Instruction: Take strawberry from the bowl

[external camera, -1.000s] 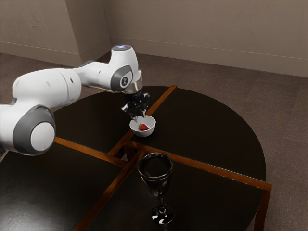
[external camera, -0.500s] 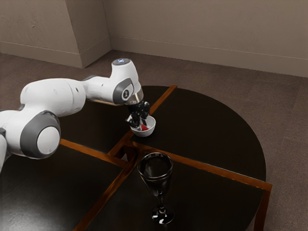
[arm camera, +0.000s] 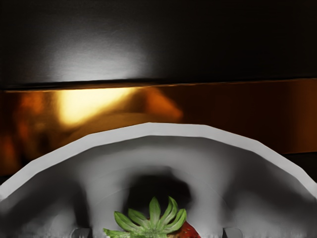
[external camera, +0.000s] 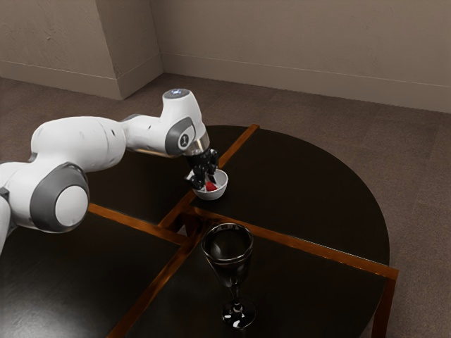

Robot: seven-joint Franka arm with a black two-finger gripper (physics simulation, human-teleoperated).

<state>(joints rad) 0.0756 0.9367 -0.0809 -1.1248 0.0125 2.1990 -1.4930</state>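
Dipping lower into the bowl [external camera: 221, 189], the gripper [external camera: 201, 184], spread wide, now flanks the strawberry [arm camera: 184, 231]; closing looks next.

Occluded and cropped parts: bowl [external camera: 218, 192], strawberry [external camera: 211, 186], arm [external camera: 77, 144], bench [external camera: 303, 186].
Exterior view: the gripper [external camera: 205, 185] hides part of the bowl's rim; the strawberry's leaves are too small to discern; the exterior view's left edge truncates the arm, its lower edge the bench. Wrist view: the lower edge crops bowl and strawberry, leaving leaves and a little red flesh; the reflection [arm camera: 81, 104] is blurred.
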